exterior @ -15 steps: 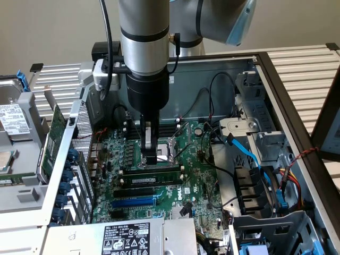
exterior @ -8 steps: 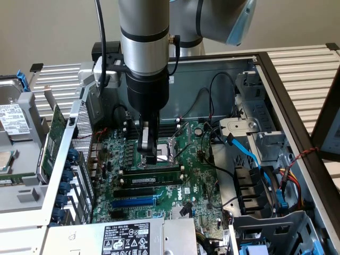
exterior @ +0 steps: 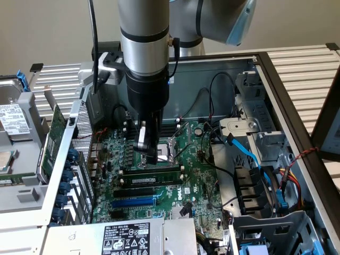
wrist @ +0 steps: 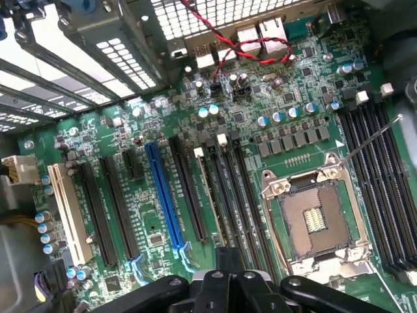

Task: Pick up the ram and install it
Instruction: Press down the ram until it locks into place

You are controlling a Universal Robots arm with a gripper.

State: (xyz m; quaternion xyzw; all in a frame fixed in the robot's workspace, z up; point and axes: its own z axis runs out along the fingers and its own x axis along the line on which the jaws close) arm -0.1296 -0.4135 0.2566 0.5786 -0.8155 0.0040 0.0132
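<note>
The ram (exterior: 159,171) is a thin green stick with black chips. It stands upright in a black memory slot on the motherboard, beside the CPU socket (exterior: 171,146). The stick has a white label (exterior: 155,181), and the slot beside it is empty. My gripper (exterior: 150,156) points straight down with its fingers shut, and I see nothing between them. Its tips hang just over the ram's top edge; I cannot tell if they touch. In the wrist view the gripper (wrist: 229,261) hovers over the thin edge-on stick (wrist: 206,195) and the long slots.
The open computer case has a metal wall (exterior: 276,79) on the exterior view's right. Blue and black cables (exterior: 247,151) run by the drive bays. A blue slot (exterior: 133,203) and the power supply (exterior: 127,238) lie nearer the camera. A green expansion card (exterior: 53,135) and a hard drive (exterior: 13,122) lie outside.
</note>
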